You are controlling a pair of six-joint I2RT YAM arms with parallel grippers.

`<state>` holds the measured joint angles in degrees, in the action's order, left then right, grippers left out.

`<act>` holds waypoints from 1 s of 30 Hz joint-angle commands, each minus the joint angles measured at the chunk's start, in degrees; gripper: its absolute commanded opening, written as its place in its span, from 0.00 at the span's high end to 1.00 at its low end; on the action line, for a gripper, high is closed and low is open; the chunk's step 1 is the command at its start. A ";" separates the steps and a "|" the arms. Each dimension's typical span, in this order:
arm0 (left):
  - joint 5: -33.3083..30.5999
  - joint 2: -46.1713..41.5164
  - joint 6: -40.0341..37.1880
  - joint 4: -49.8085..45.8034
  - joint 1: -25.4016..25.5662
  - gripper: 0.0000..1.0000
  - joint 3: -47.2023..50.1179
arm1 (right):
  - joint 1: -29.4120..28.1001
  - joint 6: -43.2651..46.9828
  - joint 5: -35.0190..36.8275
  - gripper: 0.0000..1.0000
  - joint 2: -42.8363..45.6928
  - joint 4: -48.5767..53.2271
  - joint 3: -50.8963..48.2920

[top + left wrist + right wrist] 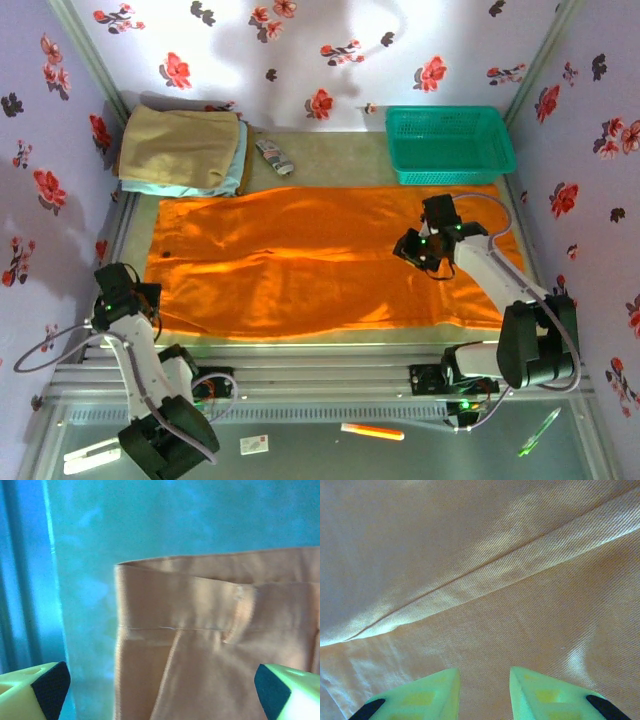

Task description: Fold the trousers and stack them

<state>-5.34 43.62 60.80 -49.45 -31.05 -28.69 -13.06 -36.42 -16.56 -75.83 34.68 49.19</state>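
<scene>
so the table [340, 160] was mostly hidden under the orange trousers [300, 260], flat mid-frame, bare strip above their top edge, green basket [450, 140] upper right, left gripper [161, 686] spread wide at the waistband corner, right gripper [484, 680] barely parted over cloth, pinching nothing.

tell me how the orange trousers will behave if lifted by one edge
Probably floppy: the trousers lie flat with soft ripples, so a lifted edge would likely drape and drag the rest. Likely grippy rather than slippery, judging by the coarse weave beside the seam. The doubled waistband looks thicker, perhaps firmer to pinch.
</scene>
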 commanded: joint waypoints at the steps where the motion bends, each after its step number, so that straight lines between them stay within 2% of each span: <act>1: -1.57 2.93 4.40 3.68 -0.52 0.13 3.47 | -0.54 0.95 -0.13 0.68 -0.37 2.72 1.44; 4: -1.90 5.31 4.86 9.49 -0.53 0.26 5.36 | -0.60 1.26 0.18 0.68 0.39 3.76 1.44; 7: -1.46 7.49 5.11 14.28 -0.53 0.32 6.80 | -0.64 1.30 0.89 0.68 1.94 4.65 1.04; 11: -0.38 9.98 3.78 19.84 -0.53 0.34 7.62 | -0.66 1.15 1.39 0.68 3.46 5.59 0.82; 16: 2.14 11.55 0.52 22.14 -0.51 0.29 7.24 | -0.78 0.86 1.71 0.69 3.59 5.84 0.78; 22: 3.08 11.23 -1.41 23.87 -0.51 0.33 6.48 | -2.15 -0.45 2.47 0.69 3.06 5.73 2.04; 27: 2.27 12.37 -2.30 27.21 -0.54 0.45 6.41 | -3.02 -1.37 2.59 0.70 3.06 5.64 2.47; 30: 2.42 13.79 -2.21 28.47 -0.53 0.63 6.04 | -3.47 -1.55 2.82 0.70 3.35 6.20 2.75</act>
<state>-6.39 55.33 59.79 -39.48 -31.53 -23.11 -15.90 -36.67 -15.05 -72.95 39.07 50.22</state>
